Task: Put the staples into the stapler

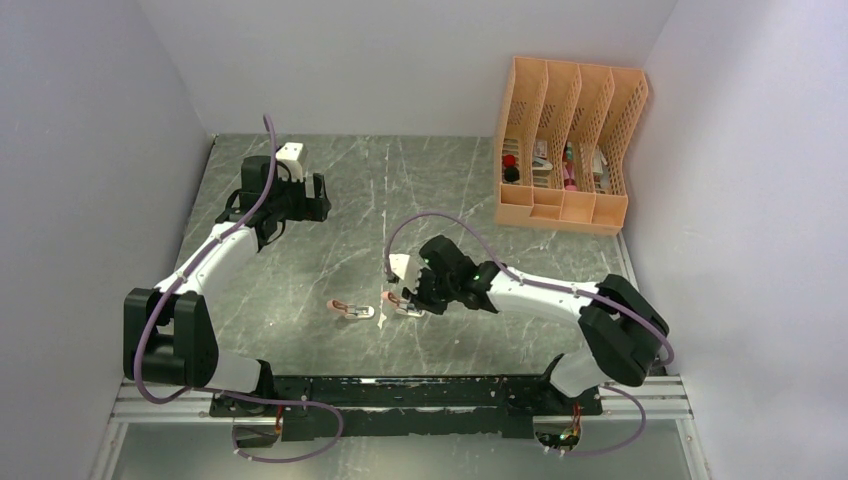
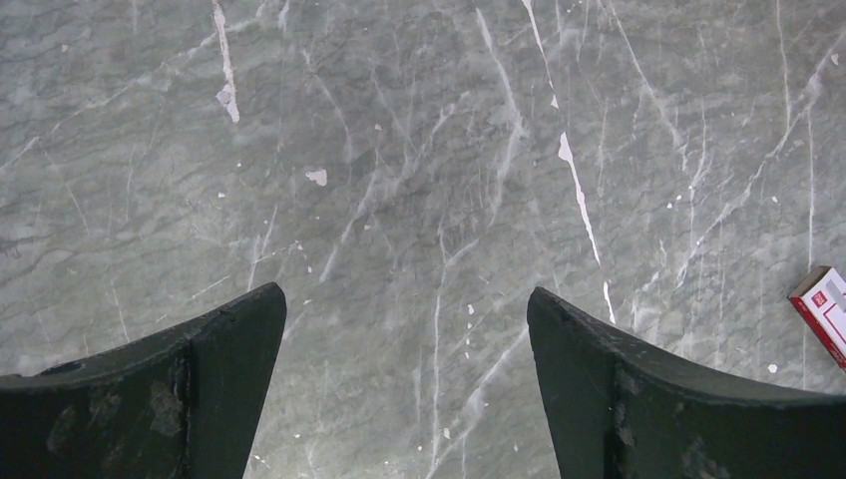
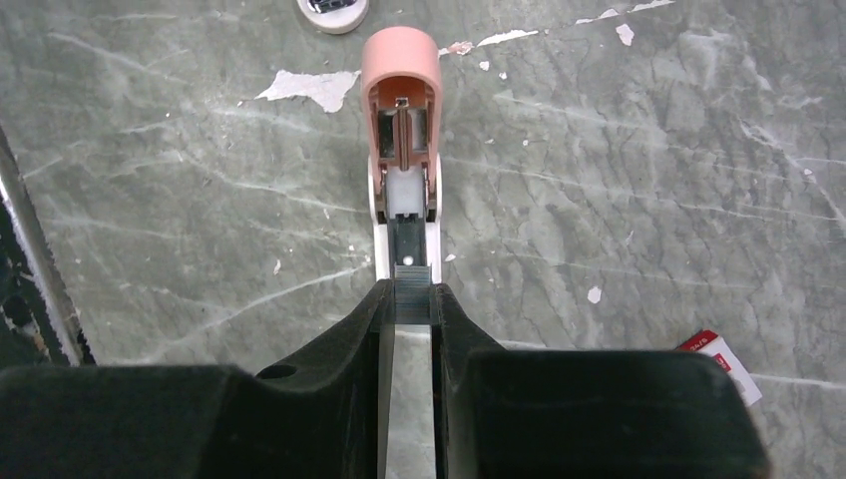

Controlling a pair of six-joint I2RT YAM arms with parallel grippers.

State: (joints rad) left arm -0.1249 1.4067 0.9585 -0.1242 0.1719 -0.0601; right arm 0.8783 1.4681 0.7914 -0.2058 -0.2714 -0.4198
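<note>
Top external view shows a grey-green marbled table [image 1: 450, 190] with both arms over it; the right claw [image 3: 410, 311] hangs low over the middle of the table, toward its near edge; the left claw [image 2: 404, 299] is well apart from it, near the far left corner.

Right wrist view: the black fingers [image 3: 339, 349] are nearly together and pinch a thin grey staple strip [image 3: 414, 287] between their tips; the strip lies in line with the dark channel of a salmon-pink mini stapler [image 3: 401, 90]; this stapler lies on the table with its pink lid swung open and its white base pointing toward the claw; whether the strip touches the channel I cannot tell. A red-and-white cardboard staple box [image 3: 720, 365] lies flat on the table to the right of the claw; its print is too small to read.

Left wrist view: the left claw's jaws stand wide apart, with only table between them; the red-and-white box shows at the right edge, and its lettering is illegible here as well.

From above, a second salmon-pink mini stapler [image 1: 352, 311] lies just left of the first; an orange lattice file organiser [image 1: 565, 100] stands in the far right corner with small items in its slots.
</note>
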